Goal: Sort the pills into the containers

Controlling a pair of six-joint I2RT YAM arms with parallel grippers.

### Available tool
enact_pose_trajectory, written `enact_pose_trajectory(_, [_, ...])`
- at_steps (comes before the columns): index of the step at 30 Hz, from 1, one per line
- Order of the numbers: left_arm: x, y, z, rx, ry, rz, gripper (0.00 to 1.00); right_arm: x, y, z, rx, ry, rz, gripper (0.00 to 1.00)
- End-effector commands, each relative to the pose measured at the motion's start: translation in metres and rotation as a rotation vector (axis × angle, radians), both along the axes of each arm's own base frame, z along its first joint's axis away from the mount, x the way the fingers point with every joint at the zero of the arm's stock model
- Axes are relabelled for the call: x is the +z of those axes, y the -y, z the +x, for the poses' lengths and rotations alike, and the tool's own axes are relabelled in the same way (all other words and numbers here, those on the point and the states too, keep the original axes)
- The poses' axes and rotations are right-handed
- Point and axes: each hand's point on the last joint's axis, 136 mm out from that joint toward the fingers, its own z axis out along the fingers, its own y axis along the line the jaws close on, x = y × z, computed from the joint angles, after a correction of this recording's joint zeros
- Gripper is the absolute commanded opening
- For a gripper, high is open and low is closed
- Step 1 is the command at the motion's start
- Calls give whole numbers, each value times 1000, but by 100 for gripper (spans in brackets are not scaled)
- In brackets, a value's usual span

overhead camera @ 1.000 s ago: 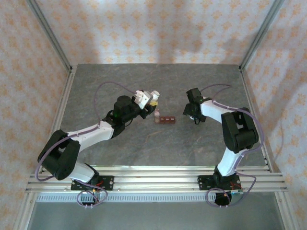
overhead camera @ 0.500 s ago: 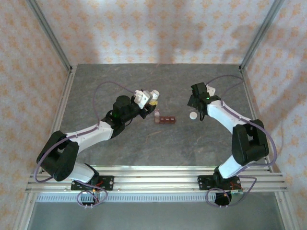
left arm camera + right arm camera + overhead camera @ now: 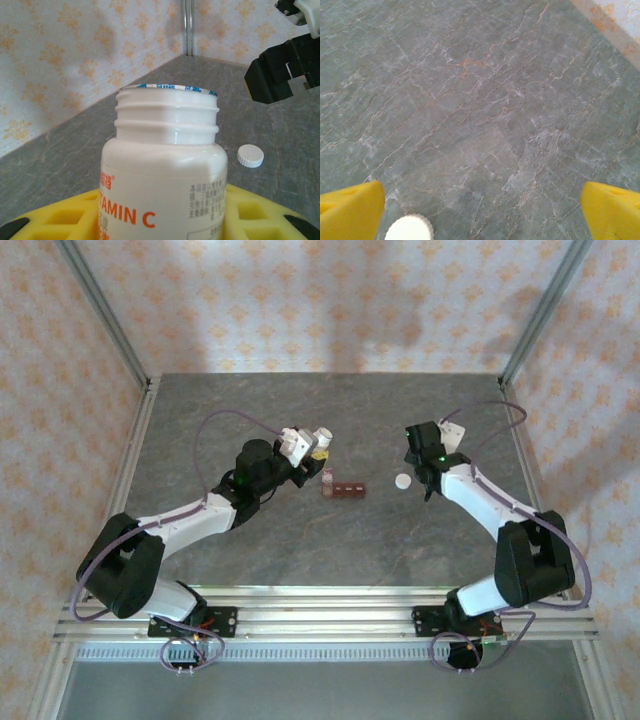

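Centrally sit the containers [image 3: 348, 489] — one small dark red-brown strip.

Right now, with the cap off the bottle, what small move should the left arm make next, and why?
Probably swing the open bottle in the left claw over the containers and begin tipping it. Its cap lies on the table, the right claw stands open and apart, and the containers sit close by.
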Motion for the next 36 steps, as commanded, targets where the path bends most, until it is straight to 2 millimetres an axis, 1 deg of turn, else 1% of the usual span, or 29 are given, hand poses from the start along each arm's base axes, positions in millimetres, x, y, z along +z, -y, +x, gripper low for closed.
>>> enact_pose_trajectory(1, [18, 0, -4, 1, 14, -29, 0, 8, -18, 8, 85, 28, 87, 100])
enact_pose_trajectory(4, [13, -2, -7, 9, -11, -31, 0, 2, -39, 10, 163, 10, 183, 100])
enact_pose_trajectory(6, [8, -3, -10, 14, -37, -32, 0, -1, -58, 11, 225, -5, 271, 100])
enact_pose_trajectory(7, [4, -4, -12, 18, -53, -27, 0, -3, -66, 11, 248, -18, 309, 98])
enact_pose_trajectory(12, [-17, -8, -21, 31, -149, -8, 0, -21, -110, 11, 348, -90, 534, 86])
enact_pose_trajectory(15, [-31, -10, -26, 42, -208, -7, 0, -31, -131, 12, 382, -122, 647, 78])
enact_pose_trajectory(18, [-45, -12, -29, 57, -264, -5, 0, -40, -147, 13, 408, -150, 715, 68])
enact_pose_trajectory(22, [-64, -13, -34, 66, -332, 16, 0, -50, -161, 16, 432, -179, 742, 58])
enact_pose_trajectory(23, [-68, -13, -36, 64, -345, 21, 0, -51, -164, 17, 437, -184, 746, 54])
enact_pose_trajectory(27, [-82, -15, -41, 73, -384, 30, 0, -59, -175, 21, 459, -211, 743, 44])
enact_pose_trajectory(30, [-91, -16, -46, 68, -408, 39, 0, -65, -180, 24, 462, -229, 741, 41])
enact_pose_trajectory(36, [-107, -16, -53, 50, -456, 72, 0, -77, -187, 32, 462, -252, 728, 40])
